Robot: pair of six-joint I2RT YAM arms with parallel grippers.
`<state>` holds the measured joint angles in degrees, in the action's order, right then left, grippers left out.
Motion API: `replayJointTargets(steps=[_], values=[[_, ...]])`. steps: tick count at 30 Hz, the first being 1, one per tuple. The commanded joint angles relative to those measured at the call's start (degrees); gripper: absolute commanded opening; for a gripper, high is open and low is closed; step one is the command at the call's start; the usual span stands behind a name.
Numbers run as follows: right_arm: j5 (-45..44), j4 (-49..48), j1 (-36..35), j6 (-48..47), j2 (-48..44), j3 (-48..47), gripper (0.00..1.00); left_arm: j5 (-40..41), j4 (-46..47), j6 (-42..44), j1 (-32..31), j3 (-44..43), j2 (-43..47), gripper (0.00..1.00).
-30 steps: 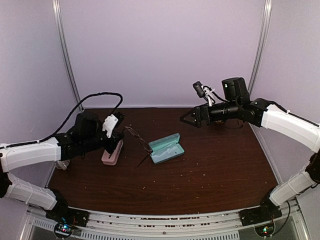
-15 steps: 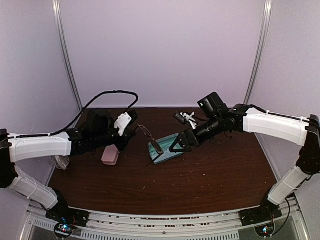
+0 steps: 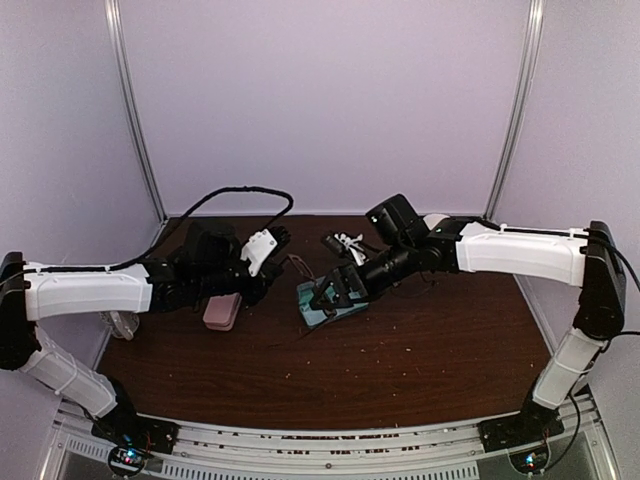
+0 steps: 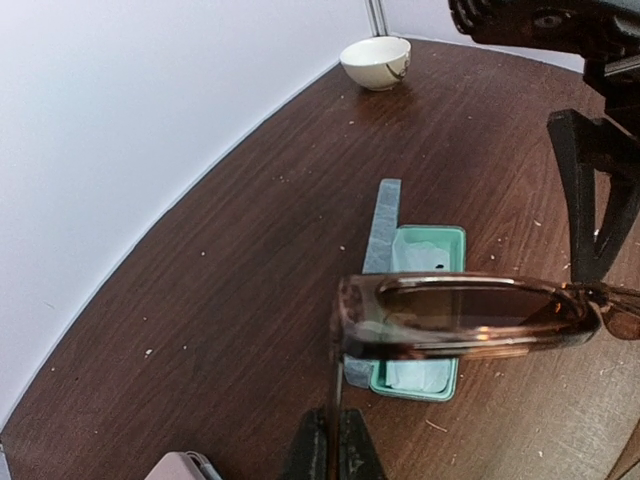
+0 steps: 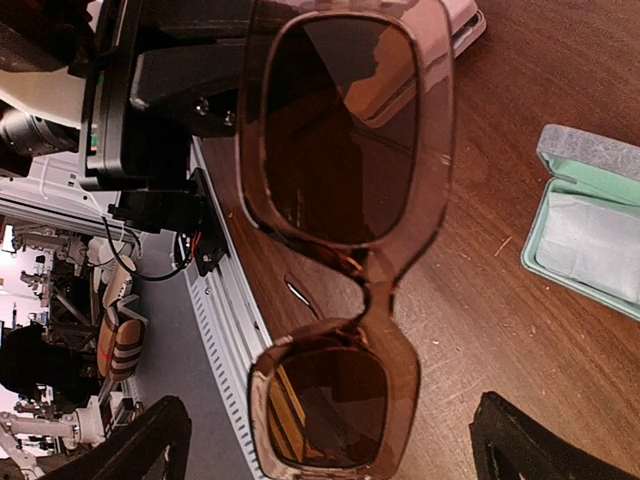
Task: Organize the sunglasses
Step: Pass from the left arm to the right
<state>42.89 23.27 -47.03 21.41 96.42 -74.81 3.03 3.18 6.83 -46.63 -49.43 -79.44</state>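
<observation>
The sunglasses (image 4: 465, 315), a chunky brown frame with dark lenses, hang in the air above the open teal case (image 4: 425, 250). My left gripper (image 4: 335, 450) is shut on one thin temple arm of them. In the top view the sunglasses (image 3: 298, 266) sit between my left gripper (image 3: 275, 250) and my right gripper (image 3: 332, 292). The right wrist view faces the front of the sunglasses (image 5: 350, 150). My right gripper (image 5: 340, 440) is open, its fingers (image 5: 150, 440) wide on either side of the lower lens, not touching it. No second pair shows.
The teal case (image 3: 328, 310) lies open mid-table with a light-blue cloth inside. A pink case (image 3: 220, 312) lies to its left, under my left arm. A white bowl (image 4: 377, 62) stands near the back wall. The table's front rail (image 5: 225, 300) runs behind the sunglasses.
My right arm swung left and down from the back right to the case, staying open. My left arm carried the sunglasses rightward toward the case.
</observation>
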Motion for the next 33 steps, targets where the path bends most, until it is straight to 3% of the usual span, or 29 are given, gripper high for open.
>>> replayJointTargets(steps=[1, 11, 24, 33], values=[[1.59, -2.71, -1.04, 2.17, 2.01, -2.5, 0.98, 1.05, 2.92, 0.55, -0.39, -2.25, -0.71, 0.0], [2.56, -2.91, -1.17, 2.78, 3.76, -3.2, 0.63, 1.37, 2.73, 0.49, -0.54, -2.66, -1.02, 0.0], [-0.31, -2.55, -1.23, 1.71, 3.59, -3.27, 0.48, 2.17, -0.58, -4.21, -0.66, -5.13, -0.62, 0.0], [-4.13, -4.36, -1.22, 0.89, 1.57, -2.59, 0.44, -1.77, -1.27, -11.13, -0.66, -6.7, 0.33, 0.0]])
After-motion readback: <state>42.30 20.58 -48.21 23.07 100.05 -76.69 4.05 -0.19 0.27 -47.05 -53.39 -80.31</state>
